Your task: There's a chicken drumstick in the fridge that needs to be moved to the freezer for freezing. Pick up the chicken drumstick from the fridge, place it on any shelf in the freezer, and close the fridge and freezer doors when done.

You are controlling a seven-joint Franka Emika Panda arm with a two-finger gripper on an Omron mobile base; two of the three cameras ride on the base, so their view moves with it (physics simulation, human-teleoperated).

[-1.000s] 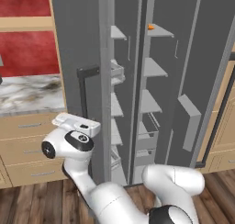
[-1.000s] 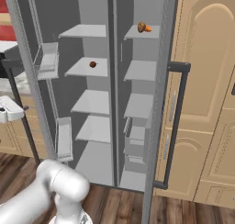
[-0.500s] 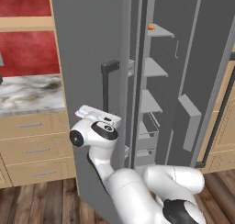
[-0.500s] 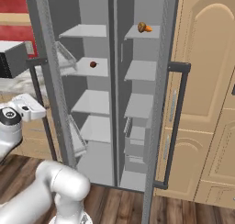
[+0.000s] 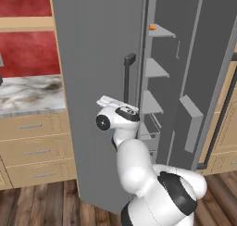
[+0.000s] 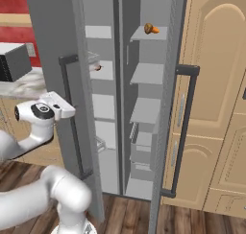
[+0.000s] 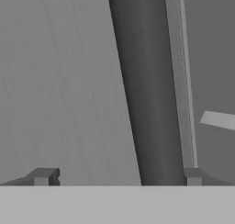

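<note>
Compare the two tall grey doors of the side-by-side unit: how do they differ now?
The left freezer door is swung partly shut, hiding most of the broad shelves; the right fridge door stands wide open, showing an orange-brown item on the top shelf. Both are flat grey with long vertical handles.

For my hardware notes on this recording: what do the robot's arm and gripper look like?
The arm is glossy white, built of rounded, bulbous segments with black bands at the joints and a black disc on the side of the wrist. The hand is a flat white block. The gripper has two small, squared dark grey fingertips. No cables or lettering are visible.
</note>
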